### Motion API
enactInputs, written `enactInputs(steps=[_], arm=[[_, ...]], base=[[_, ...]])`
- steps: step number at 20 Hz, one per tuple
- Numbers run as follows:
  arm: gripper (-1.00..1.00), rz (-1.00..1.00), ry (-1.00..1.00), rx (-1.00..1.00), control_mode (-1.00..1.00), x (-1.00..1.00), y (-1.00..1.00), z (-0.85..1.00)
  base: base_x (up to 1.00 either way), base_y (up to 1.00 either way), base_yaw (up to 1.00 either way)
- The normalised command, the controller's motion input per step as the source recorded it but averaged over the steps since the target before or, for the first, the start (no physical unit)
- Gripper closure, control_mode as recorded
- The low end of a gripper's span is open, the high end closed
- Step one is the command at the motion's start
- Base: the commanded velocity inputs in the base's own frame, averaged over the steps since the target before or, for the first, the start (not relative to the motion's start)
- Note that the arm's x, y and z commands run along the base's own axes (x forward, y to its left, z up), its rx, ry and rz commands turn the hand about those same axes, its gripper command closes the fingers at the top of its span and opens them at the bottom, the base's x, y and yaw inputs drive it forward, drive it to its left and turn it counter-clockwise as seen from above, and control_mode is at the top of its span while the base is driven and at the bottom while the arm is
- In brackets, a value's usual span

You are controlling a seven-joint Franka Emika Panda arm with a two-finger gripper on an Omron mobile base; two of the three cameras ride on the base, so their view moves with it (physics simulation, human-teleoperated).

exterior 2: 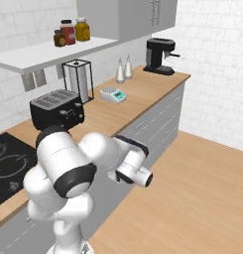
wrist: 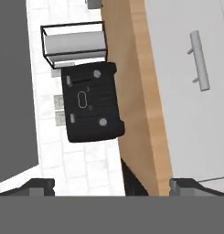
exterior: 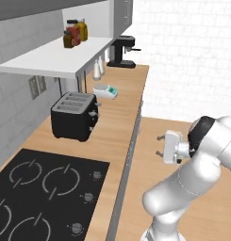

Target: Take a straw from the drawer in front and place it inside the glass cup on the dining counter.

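My gripper (exterior: 159,145) hangs open and empty in front of the edge of the wooden counter with the hob (exterior: 117,122), its fingers pointing at the counter front. In the hand view the gripper (wrist: 112,185) shows its two fingertips (wrist: 40,185) far apart, with nothing between them. A flat grey drawer front (wrist: 195,91) with a bar handle (wrist: 200,59) is shut under the counter edge (wrist: 141,114); matching shut grey fronts (exterior 2: 157,119) run along the cabinet. The straw, the glass cup and the dining counter are out of view.
A black toaster (exterior: 73,115), a black hob (exterior: 41,193), a small scale (exterior: 105,91), a coffee machine (exterior: 121,51) and a paper towel holder (exterior 2: 77,79) stand on the counter. A white shelf (exterior: 55,59) carries jars. Wooden floor (exterior 2: 192,188) lies open to the right.
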Motion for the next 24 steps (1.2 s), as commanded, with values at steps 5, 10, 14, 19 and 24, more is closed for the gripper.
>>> enactInputs(steps=[5,10,14,19,24], arm=[[-1.0,0.0,-0.31,0.01,-1.0,0.21,0.58,-0.72],[-1.0,0.0,-0.22,0.0,-1.0,0.45,0.34,-0.42],[-1.0,0.0,-0.04,0.0,-1.0,0.73,0.0,-0.3],[-1.0,0.0,0.0,0.0,-1.0,0.82,0.0,-0.27],[-1.0,0.0,0.01,-0.01,-1.0,0.67,0.05,-0.19]], base=[[0.0,0.0,0.0],[0.0,0.0,0.0],[0.0,0.0,0.0],[0.0,0.0,0.0],[0.0,0.0,0.0]])
